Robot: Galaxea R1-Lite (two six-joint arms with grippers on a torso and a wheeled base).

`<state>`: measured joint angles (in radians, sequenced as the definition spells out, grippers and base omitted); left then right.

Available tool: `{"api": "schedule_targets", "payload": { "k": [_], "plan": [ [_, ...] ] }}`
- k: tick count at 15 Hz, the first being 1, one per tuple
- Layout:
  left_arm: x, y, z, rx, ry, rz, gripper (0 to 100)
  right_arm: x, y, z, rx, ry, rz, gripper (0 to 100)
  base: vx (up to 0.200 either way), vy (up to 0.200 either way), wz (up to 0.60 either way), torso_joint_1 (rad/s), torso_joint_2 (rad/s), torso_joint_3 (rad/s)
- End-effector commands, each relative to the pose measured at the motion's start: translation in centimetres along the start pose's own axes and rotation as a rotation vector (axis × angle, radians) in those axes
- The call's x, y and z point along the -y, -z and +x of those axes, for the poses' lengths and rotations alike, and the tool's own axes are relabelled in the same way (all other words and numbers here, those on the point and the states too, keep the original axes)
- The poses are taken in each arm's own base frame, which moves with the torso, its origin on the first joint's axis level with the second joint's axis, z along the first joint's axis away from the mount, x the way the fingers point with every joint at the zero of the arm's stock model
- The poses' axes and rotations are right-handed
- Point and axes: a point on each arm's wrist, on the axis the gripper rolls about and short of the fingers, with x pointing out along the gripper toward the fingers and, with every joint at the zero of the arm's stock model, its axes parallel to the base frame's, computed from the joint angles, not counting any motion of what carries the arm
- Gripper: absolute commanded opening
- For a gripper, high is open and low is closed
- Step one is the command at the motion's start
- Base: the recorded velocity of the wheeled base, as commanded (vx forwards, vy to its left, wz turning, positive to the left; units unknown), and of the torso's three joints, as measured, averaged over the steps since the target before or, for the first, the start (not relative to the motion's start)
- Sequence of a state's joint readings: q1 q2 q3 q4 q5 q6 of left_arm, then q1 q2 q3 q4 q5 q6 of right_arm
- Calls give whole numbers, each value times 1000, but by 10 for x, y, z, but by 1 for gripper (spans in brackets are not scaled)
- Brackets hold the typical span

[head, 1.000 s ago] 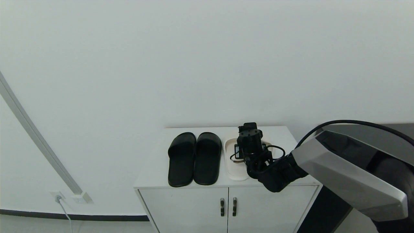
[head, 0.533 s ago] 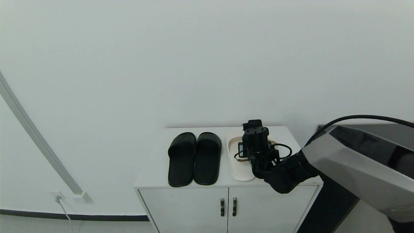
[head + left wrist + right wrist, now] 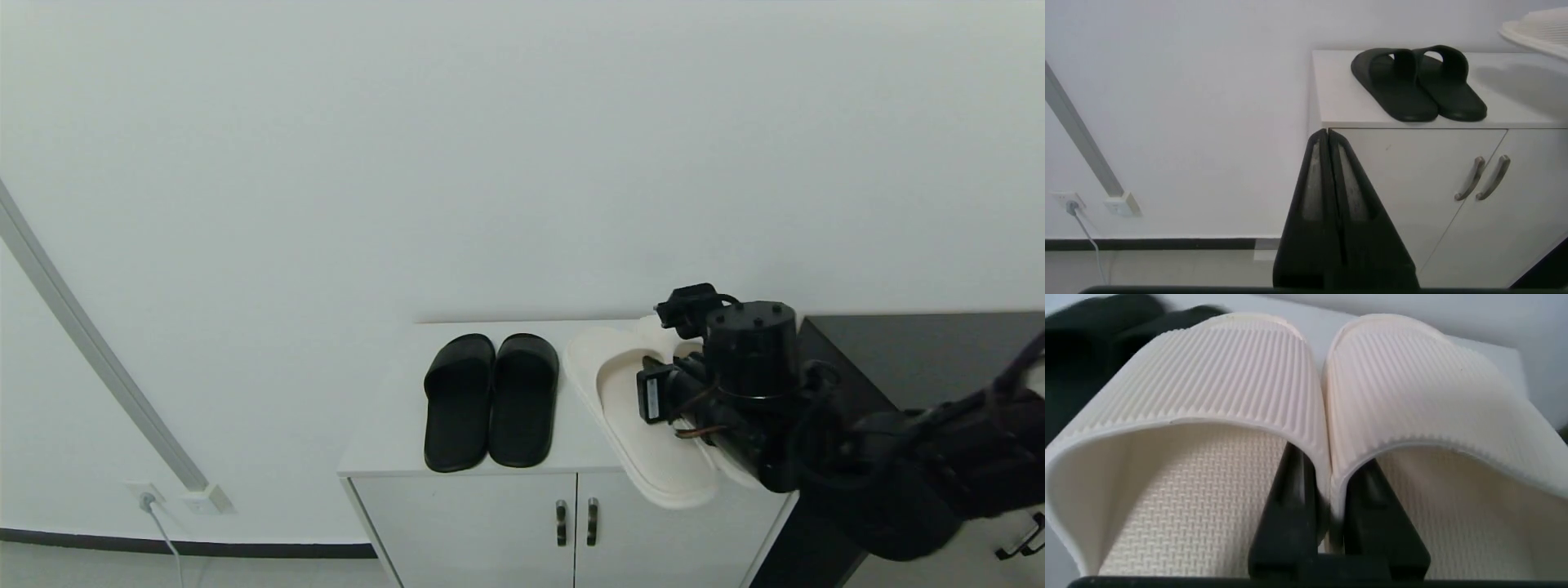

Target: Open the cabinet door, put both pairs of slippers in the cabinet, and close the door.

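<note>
In the centre-right of the head view, the right gripper [image 3: 1329, 516] has hold of the white slippers [image 3: 653, 425]. The right wrist view shows its two dark fingers [image 3: 1290, 502] slipped under the ribbed straps, one inside each slipper. They are nearly closed and pinch the two touching inner walls together, so the pair [image 3: 1233, 400] hangs side by side from the claw. The left wrist view shows this pair raised clear of the cabinet top. In the head view the heel ends tilt down and overlap the cabinet's front edge and the top of the right door. The black slippers [image 3: 490, 400] lie flat and close together on the cabinet [image 3: 384, 445], just left of the white pair and near the frame's middle, with their heels toward the front edge. Below them both doors [image 3: 473, 523] are closed, and the two handles [image 3: 576, 521] stand side by side at the bottom centre. The left gripper [image 3: 1328, 143] points level toward the wall from in front of the cabinet, near its left front corner, a little higher than its top. Its fingers are pressed together with nothing between them.
</note>
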<state>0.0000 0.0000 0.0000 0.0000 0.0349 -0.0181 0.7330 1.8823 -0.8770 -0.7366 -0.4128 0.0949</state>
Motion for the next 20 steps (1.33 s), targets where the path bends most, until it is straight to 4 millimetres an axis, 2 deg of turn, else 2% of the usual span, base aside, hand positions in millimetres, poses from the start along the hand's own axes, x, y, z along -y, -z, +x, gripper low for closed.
{"api": "schedule_targets", "payload": {
  "k": [1, 2, 7, 14, 20],
  "plan": [
    [0, 0, 0, 0, 0, 0, 0, 13, -17, -61, 54, -164, -9, 0, 0, 0, 0, 0, 0, 0],
    [0, 0, 0, -2, 0, 0, 0, 17, -18, -76, 57, -261, -26, 0, 0, 0, 0, 0, 0, 0],
    [0, 0, 0, 0, 0, -2, 0, 22, -12, -101, 10, -477, -45, 0, 0, 0, 0, 0, 0, 0],
    [0, 0, 0, -2, 0, -2, 0, 16, -4, -104, -27, -505, -61, 0, 0, 0, 0, 0, 0, 0],
    [0, 0, 0, 0, 0, -2, 0, 15, -1, -103, -38, -504, -65, 0, -200, 0, 0, 2, 0, 2]
  ]
}}
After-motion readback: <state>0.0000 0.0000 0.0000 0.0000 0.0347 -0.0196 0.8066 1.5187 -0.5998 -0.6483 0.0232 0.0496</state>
